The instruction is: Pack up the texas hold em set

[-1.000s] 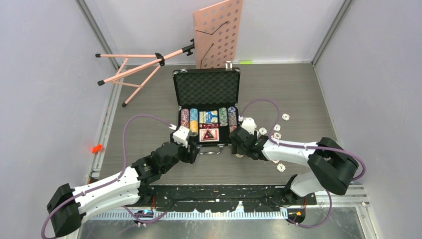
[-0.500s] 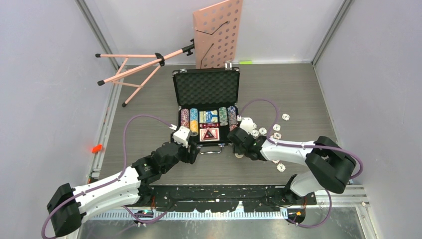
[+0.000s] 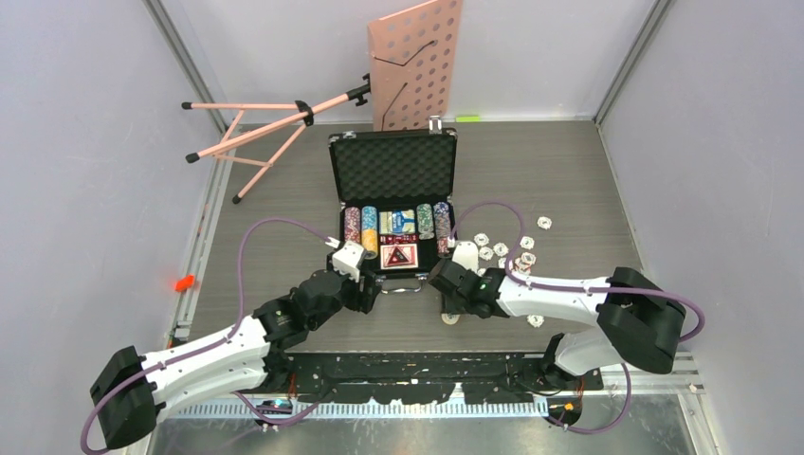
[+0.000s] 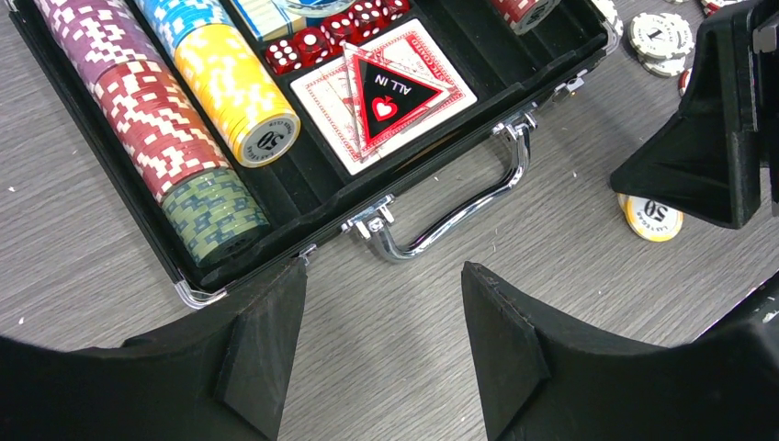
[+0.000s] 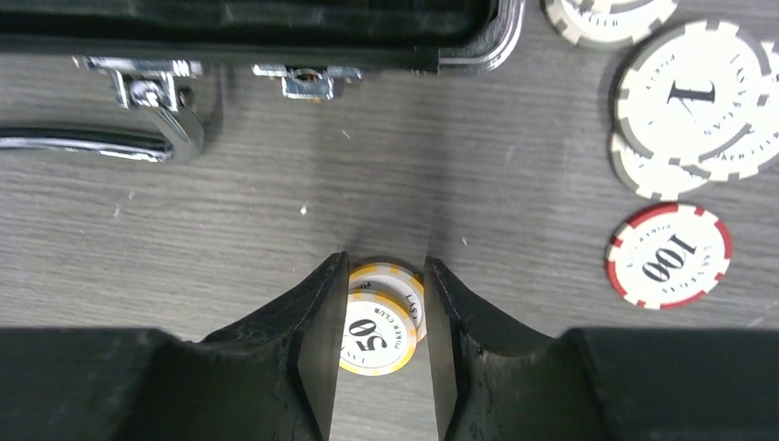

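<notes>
Moved nearer, right arm's fingers (image 5: pixel 312 340) narrowly straddle two yellow chips (image 5: pixel 372 335), grip unclear; left fingers (image 4: pixel 262 358) spread wide.

We log left arm (image 3: pixel 204 358) and right arm (image 3: pixel 555 292): white link shells, black joint housings. Purple cable (image 3: pixel 248 237) loops off each forearm. Fingers (image 4: pixel 262 349) matte black, wedge-shaped. White block (image 3: pixel 345 256) at each wrist.

The left arm (image 3: pixel 204 355) reaches from the near left corner toward the middle and is held low. The left gripper (image 4: pixel 381 271) points down, with its jaws wide apart and nothing between them. The right arm (image 3: pixel 559 289) stretches to the left from the near right. The right gripper (image 5: pixel 386 266) is turned down, and its fingers (image 5: pixel 312 312) are parted only by a narrow gap.
</notes>
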